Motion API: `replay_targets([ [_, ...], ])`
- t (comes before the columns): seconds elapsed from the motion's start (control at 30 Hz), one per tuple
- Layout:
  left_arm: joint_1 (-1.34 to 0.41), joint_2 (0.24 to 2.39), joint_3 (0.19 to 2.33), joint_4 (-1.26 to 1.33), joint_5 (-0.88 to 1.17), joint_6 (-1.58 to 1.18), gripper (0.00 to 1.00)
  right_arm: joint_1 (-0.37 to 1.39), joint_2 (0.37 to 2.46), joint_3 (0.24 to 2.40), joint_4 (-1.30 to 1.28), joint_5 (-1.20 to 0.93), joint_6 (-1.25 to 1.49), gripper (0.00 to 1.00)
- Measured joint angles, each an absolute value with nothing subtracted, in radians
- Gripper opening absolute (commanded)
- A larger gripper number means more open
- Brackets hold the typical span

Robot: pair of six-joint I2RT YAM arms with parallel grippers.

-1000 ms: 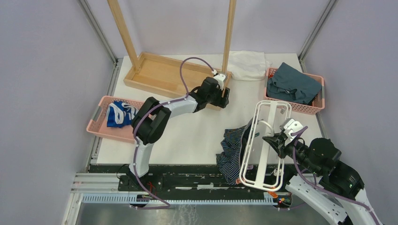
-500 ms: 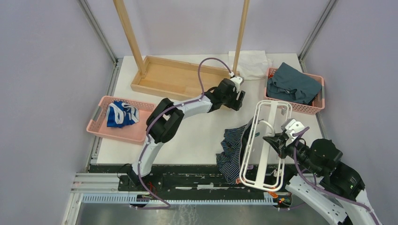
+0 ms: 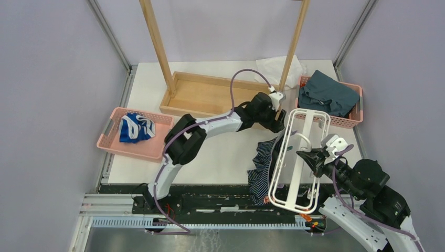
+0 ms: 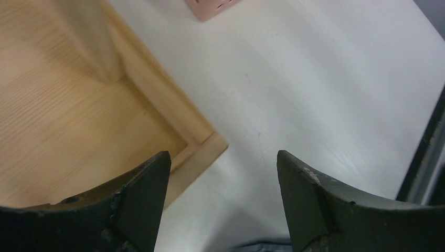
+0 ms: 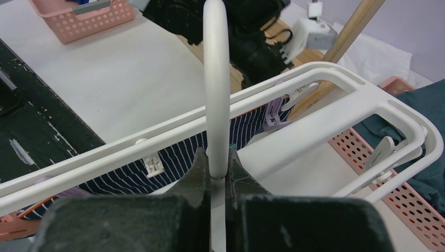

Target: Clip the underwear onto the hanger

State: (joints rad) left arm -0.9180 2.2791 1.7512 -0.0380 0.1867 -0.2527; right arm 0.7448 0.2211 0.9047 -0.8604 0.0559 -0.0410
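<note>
Two requirements: my right fingers (image 5: 202, 170), shut tight on the hook of the hanger (image 5: 216, 79), should hold the frame steady while my left fingers (image 4: 141, 197), wide open and empty above the wooden tray (image 4: 63, 131), move toward 6 o'clock to the underwear (image 3: 261, 170) beneath the frame's 9 o'clock rail.

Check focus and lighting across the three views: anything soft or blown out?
Top external: even light, sharp, no glare. Left wrist: left claw blurred up close, wooden rack base blurred by motion. Right wrist: right claw dark and soft, hanger crisp.
</note>
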Motion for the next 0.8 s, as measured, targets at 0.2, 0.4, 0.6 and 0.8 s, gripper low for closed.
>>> replay_targets([
  [0.2,-0.759,2.006,1.47,0.011,0.212,-0.252,0.81,0.745,0.253,0.905,-0.834,0.064,-0.022,0.0],
  [0.4,-0.547,1.869,1.298,0.032,0.079,-0.226,0.81,0.745,0.385,0.925,-0.803,0.099,0.015,0.0],
  [0.6,-0.514,1.866,1.174,-0.014,-0.043,-0.207,0.81,0.745,0.5,0.935,-0.661,0.122,0.015,0.0],
  [0.8,-0.507,1.832,1.105,0.052,-0.095,-0.204,0.81,0.745,0.667,1.008,-0.51,0.133,-0.007,0.0],
])
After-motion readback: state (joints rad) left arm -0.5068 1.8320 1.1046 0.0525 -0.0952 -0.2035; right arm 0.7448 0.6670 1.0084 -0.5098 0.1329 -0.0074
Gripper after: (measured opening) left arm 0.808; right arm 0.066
